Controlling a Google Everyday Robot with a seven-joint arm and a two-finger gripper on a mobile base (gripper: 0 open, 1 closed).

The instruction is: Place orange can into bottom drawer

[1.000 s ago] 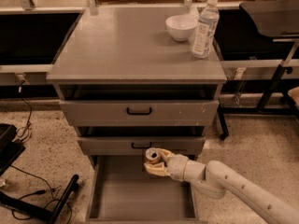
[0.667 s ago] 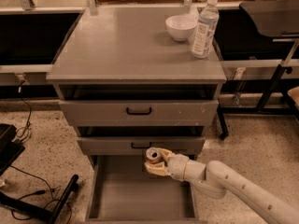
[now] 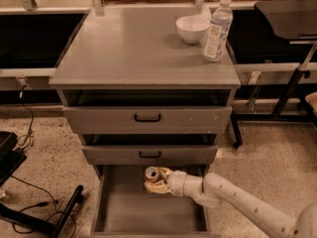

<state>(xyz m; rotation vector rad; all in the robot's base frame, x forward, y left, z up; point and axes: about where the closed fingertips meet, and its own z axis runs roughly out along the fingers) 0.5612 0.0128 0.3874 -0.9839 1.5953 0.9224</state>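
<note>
The bottom drawer of the grey cabinet is pulled out, a wide plain grey tray. My gripper reaches in from the lower right on a white arm and is over the open drawer near its back, just below the middle drawer's front. It is shut on the orange can, which shows its silver top and is roughly upright at the drawer's back centre. Whether the can rests on the drawer floor I cannot tell.
The middle drawer and top drawer have black handles and overhang the bottom one. A white bowl and a clear plastic bottle stand on the cabinet top. Black cables and a stand lie on the floor at left.
</note>
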